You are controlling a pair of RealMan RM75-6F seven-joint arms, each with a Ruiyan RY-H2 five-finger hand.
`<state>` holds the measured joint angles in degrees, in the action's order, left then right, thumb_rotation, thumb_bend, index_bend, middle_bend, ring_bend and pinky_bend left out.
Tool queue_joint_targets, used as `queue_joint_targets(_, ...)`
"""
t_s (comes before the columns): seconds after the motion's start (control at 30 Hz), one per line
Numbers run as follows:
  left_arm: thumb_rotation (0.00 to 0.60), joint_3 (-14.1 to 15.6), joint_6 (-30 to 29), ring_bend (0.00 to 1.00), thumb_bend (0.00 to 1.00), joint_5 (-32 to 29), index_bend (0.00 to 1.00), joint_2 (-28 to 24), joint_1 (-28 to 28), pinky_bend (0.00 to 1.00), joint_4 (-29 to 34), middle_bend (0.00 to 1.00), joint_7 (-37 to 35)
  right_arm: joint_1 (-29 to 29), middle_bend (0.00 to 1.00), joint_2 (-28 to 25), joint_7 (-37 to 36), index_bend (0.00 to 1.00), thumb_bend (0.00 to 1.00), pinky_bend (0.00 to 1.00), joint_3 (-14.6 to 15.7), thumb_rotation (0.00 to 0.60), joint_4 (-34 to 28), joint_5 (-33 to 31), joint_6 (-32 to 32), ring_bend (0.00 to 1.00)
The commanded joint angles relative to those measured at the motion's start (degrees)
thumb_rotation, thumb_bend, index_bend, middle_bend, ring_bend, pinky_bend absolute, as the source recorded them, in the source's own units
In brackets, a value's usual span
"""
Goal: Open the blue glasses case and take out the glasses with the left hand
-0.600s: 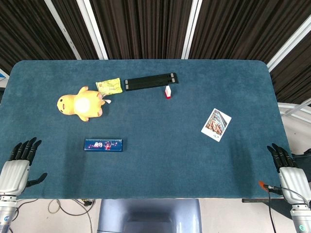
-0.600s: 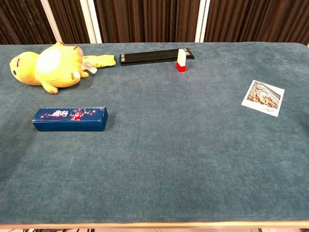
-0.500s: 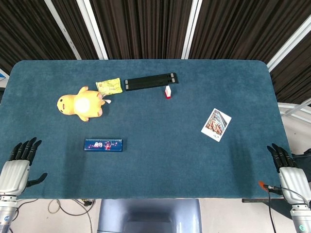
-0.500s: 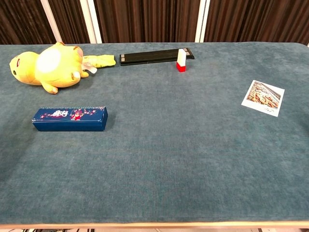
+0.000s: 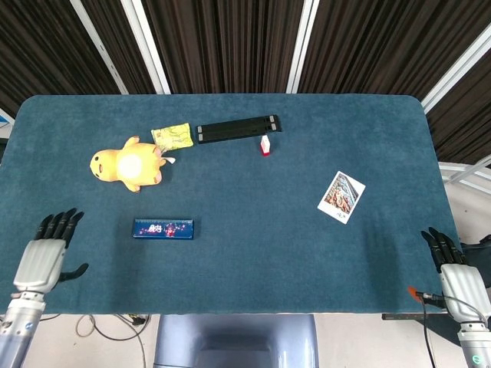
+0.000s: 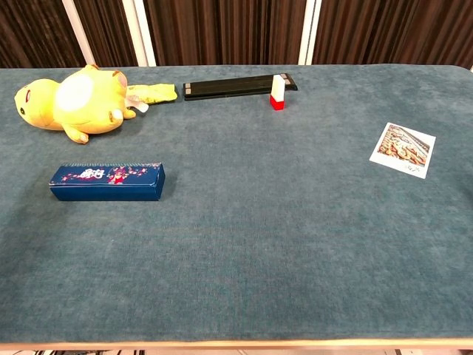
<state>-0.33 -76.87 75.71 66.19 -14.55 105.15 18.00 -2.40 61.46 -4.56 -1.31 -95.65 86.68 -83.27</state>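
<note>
Blue glasses case [image 5: 163, 228] lies closed on the bench [image 5: 253, 253]. Left robot hand [image 5: 50, 254] hovers beside it, fingers spread, holding nothing. Right robot hand [image 5: 454, 272] likewise empty.

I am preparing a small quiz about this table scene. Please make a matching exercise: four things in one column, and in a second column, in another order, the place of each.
Things:
1. blue glasses case
2. yellow plush toy
3. photo card
4. left hand

Places:
A. right part of the table, lying alone
B. near edge of the table, at its left corner
C. left part of the table, nearer than the plush toy
D. far left part, beside a yellow packet

Pairs: 1-C, 2-D, 3-A, 4-B
</note>
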Motion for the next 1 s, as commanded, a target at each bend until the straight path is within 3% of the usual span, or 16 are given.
queue_joint_targets(0.03,0.6,-3.1,4.5,0.0,0.19,-4.3,0.0,1.9,-3.9,0.03,1.0,0.11,3.9,0.0,0.0,0.0,-0.1,0.0,0.12,0.2,-0.1,0.6,0.0,-0.2,0.1,0.0)
queue_joint_targets(0.23,0.6,-6.7,11.7,0.0,0.22,-13.5,0.0,5.2,-10.0,0.03,-0.3,0.18,10.5,-0.2,0.0,-0.1,-0.5,0.0,0.12,0.2,-0.2,0.6,-0.1,-0.8,0.5,0.0)
queue_joint_targets(0.43,0.6,-8.1,15.5,0.0,0.26,-20.9,0.0,8.3,-14.1,0.03,-2.5,0.22,15.0,-0.2,0.0,-0.2,-0.6,0.0,0.13,0.2,-0.3,0.6,-0.1,-1.1,0.8,0.0)
queue_joint_targets(0.67,0.6,-8.5,17.3,0.0,0.3,-25.6,0.0,11.6,-17.1,0.04,-5.9,0.23,17.3,-0.3,0.0,-0.2,-0.4,0.0,0.13,0.2,-0.4,0.6,-0.2,-1.4,0.9,0.0)
queue_joint_targets(1.0,0.6,-7.8,19.4,0.0,0.31,-27.4,0.0,13.1,-19.8,0.04,-7.3,0.24,18.5,-0.2,0.0,-0.2,-0.2,0.0,0.13,0.2,-0.5,0.6,-0.3,-1.5,0.9,0.0)
